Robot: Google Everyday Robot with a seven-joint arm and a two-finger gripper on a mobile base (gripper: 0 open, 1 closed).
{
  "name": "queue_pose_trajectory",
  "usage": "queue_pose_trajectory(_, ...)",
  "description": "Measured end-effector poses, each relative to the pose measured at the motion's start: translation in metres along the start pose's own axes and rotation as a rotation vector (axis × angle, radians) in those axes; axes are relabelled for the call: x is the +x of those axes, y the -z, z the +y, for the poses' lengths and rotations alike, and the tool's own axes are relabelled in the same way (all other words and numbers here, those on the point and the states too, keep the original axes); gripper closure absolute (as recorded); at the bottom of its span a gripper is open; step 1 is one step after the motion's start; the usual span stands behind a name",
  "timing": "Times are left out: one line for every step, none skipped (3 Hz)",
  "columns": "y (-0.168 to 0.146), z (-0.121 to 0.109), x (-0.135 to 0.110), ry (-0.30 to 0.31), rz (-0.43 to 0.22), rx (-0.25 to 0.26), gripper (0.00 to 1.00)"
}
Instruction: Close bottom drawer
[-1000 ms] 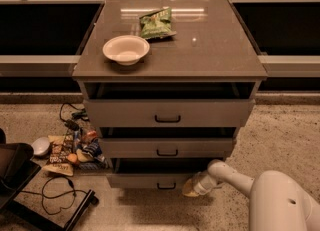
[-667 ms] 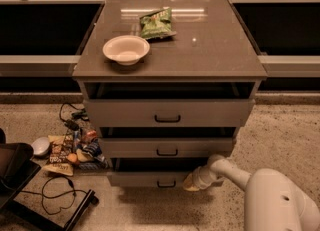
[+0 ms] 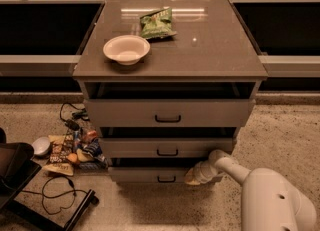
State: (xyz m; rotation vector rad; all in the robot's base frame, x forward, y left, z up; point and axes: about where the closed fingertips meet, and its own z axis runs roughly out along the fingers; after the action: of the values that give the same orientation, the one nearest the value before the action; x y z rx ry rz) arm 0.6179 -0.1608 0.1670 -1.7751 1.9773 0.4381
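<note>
The bottom drawer (image 3: 145,175) is the lowest and narrowest of the cabinet's three, grey-beige with a small black bar handle (image 3: 166,179). It stands pulled out a little, with a dark gap above its front. My gripper (image 3: 193,177) is at the right end of that drawer's front, low near the floor, touching or nearly touching the panel. My white arm (image 3: 270,195) reaches in from the lower right.
The mid-sized drawer (image 3: 167,147) and the tall top drawer (image 3: 167,113) also stand pulled out. A white bowl (image 3: 126,49) and a green snack bag (image 3: 156,23) lie on the cabinet top. Snack packets (image 3: 70,150), cables and a black stand (image 3: 30,185) lie on the floor at left.
My gripper and arm have moved slightly toward the cabinet, closer against the bottom drawer's front. The bottom drawer is pushed further in; the other two look much the same as before.
</note>
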Motion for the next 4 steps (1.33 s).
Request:
queue_pose_trajectory(0.001,-0.002,0.001,-0.001,0.001,0.004,1.0)
queue_pose_trajectory(0.002,-0.021,0.007,-0.017,0.01,0.039,1.0)
queue_pose_trajectory(0.002,-0.019,0.01,-0.02,0.01,0.043,1.0)
queue_pose_trajectory(0.002,-0.019,0.01,-0.021,0.01,0.043,1.0)
